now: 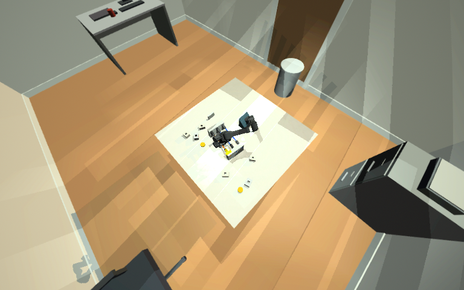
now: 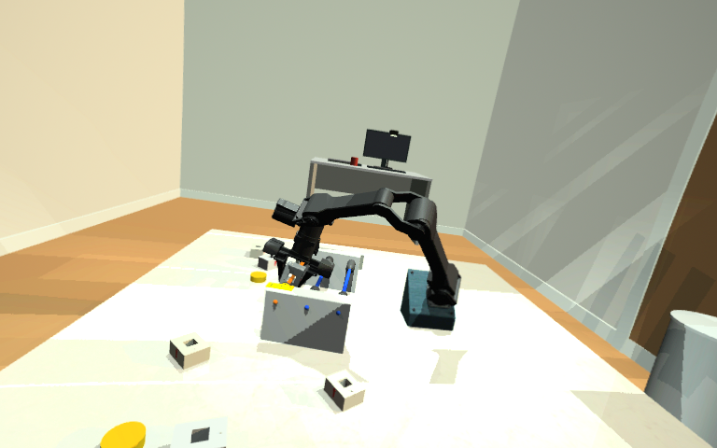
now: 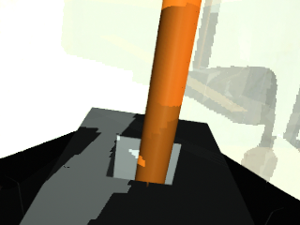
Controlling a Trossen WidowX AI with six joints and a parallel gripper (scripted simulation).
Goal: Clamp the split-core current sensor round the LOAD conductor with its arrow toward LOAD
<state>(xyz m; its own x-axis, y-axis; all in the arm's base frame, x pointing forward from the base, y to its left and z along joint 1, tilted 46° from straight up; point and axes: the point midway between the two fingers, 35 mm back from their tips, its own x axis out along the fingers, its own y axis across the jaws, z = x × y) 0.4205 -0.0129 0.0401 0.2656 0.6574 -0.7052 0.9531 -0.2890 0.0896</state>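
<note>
My gripper [image 1: 222, 146] [image 2: 293, 273] [image 3: 144, 148] points down over the orange conductor [image 2: 289, 280] [image 3: 172, 61], just behind the front panel of the stand. It is shut on the current sensor [image 2: 297, 271] [image 3: 187, 187]. In the wrist view the sensor's two halves have come together with the orange conductor passing between them. Whether the latch has caught cannot be seen. The yellow marker [image 1: 228, 151] [image 2: 280, 287] lies on the panel's top edge beside the orange conductor; its lettering is not readable here. The arrow on the sensor cannot be made out.
The grey front panel [image 1: 235, 153] [image 2: 290, 327] stands close to the fingers. A blue conductor [image 2: 346, 280] runs to their right. Several pale blocks stand about, one near the front [image 2: 344, 392]. A yellow disc [image 1: 202, 144] [image 2: 258, 276] lies left of the stand.
</note>
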